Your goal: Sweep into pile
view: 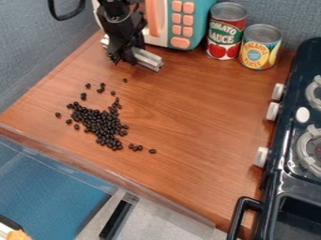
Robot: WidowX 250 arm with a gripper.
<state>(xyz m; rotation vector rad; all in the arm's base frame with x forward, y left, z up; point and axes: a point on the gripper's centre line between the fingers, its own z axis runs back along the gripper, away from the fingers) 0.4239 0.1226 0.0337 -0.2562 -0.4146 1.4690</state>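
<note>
The black gripper [127,52] hangs over the back left of the wooden surface, in front of the toy microwave. A silvery bar [148,59] juts out at its lower right, with another silvery bit at its left side; how the bar meets the gripper is unclear. Many small black beans [103,124] lie in an uneven cluster at left centre, in front of the gripper and apart from it. Several stray beans [136,147] lie off the cluster's lower right. A few more are scattered behind it, and a single bean [125,80] lies nearest the gripper.
A toy microwave [182,26], a tomato sauce can [226,32] and a pineapple can [259,47] stand along the back. The dark toy stove [294,140] borders the right side. A clear raised edge [100,167] runs along the front of the wooden surface [201,112].
</note>
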